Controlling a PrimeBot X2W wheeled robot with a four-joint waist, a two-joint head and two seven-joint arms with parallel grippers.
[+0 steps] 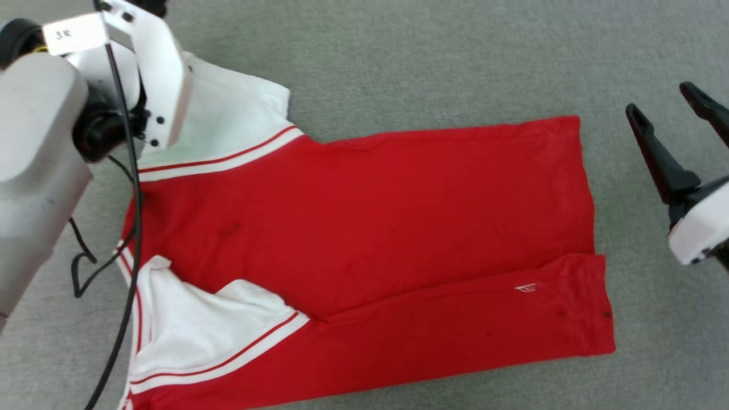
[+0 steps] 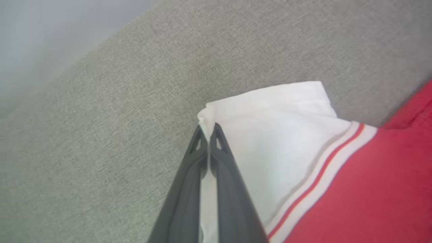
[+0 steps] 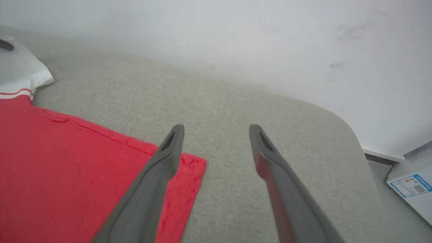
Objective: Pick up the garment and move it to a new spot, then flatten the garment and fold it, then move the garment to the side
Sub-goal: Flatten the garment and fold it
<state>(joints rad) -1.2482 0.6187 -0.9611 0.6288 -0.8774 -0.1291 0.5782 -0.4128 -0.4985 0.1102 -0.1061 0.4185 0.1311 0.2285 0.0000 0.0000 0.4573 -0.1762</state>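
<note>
Left gripper is pinched on the shirt at its white sleeve corner; right gripper gapes wide near its hem. I reckon soft, light, floppy: grip corners

You're in a plain indoor room, apparently a bare workroom or lab, though nothing settles which. Under your right fingers lies a grey fabric-covered bench with a rounded corner. Beyond them stands a bare white wall with a skirting board. To their right is a pale box with a QR-code label.
</note>
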